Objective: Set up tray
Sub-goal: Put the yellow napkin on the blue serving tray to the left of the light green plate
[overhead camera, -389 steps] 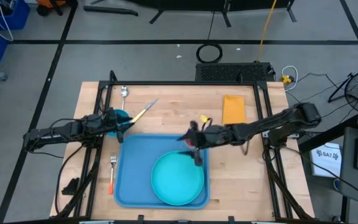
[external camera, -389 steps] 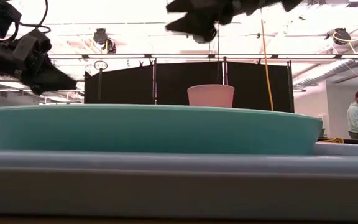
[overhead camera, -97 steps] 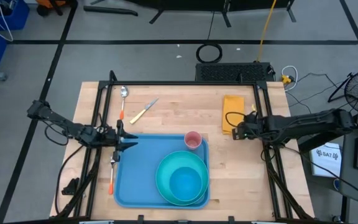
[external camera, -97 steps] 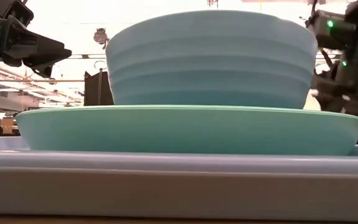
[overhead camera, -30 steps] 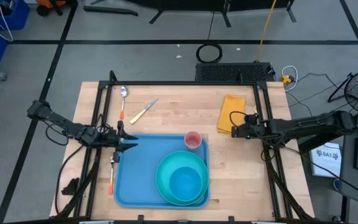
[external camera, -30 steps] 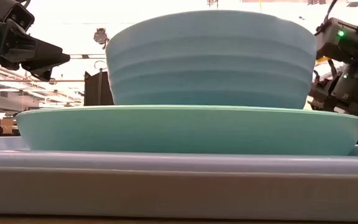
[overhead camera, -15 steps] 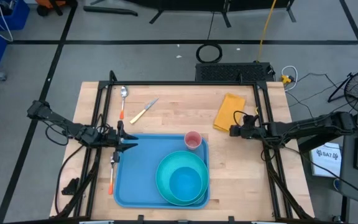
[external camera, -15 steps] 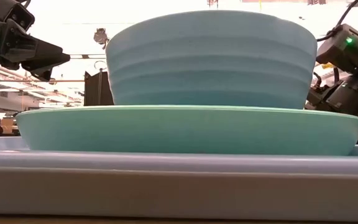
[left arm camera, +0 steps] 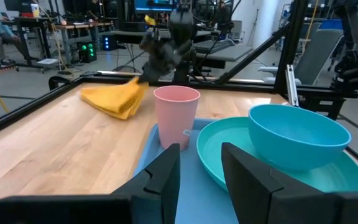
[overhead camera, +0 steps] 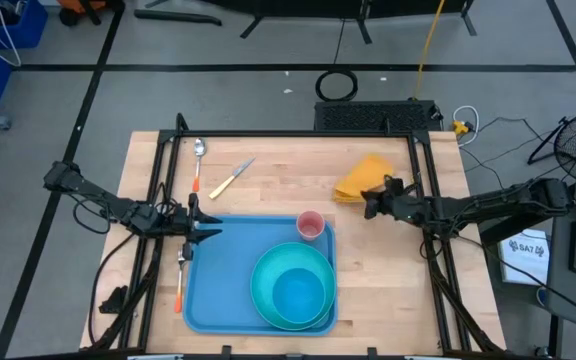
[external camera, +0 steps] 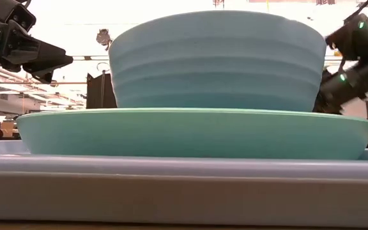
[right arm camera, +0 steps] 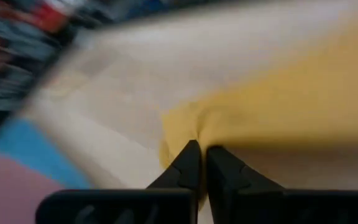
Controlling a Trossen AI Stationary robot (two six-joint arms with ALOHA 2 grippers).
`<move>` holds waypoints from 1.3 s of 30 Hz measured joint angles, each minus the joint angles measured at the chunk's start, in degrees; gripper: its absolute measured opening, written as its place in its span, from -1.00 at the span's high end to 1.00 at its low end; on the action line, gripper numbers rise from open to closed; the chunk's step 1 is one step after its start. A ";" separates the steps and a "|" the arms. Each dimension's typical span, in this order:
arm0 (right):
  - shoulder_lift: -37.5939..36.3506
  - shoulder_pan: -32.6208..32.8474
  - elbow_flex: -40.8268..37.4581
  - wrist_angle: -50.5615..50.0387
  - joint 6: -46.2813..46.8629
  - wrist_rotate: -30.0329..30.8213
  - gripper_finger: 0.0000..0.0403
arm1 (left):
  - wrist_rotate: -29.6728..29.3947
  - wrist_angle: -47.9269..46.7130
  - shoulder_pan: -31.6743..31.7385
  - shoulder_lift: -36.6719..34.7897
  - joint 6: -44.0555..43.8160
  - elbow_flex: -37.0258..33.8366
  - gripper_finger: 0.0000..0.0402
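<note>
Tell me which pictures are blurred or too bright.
Right wrist view: blurred all over, napkin smeared. Low view: bright ceiling washes out behind the bowl; right pincer blurred. Left wrist view: far arm blurred. High view: sharp.

Your tray (overhead camera: pixel 218 280) is plain blue, carrying a turquoise plate (overhead camera: pixel 260 300), a bluer bowl (overhead camera: pixel 293 290) and a pale pink cup (overhead camera: pixel 310 225). You have a yellow-orange napkin (overhead camera: pixel 360 178) on the light wooden worktop (overhead camera: pixel 288 170). Both arms are dark, and the fork (overhead camera: pixel 180 280) has an orange handle.
</note>
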 joint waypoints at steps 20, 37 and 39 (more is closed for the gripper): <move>21.21 -3.27 12.41 33.03 -17.86 -15.50 1.00 | -1.57 0.31 0.00 0.00 -0.46 0.00 0.39; 51.96 -5.98 47.92 31.81 -22.99 -44.19 1.00 | -1.57 0.00 0.01 0.00 -0.55 0.00 0.39; 54.70 -5.23 51.46 31.55 -22.88 -46.55 1.00 | -1.58 0.00 0.01 0.00 -0.53 0.00 0.39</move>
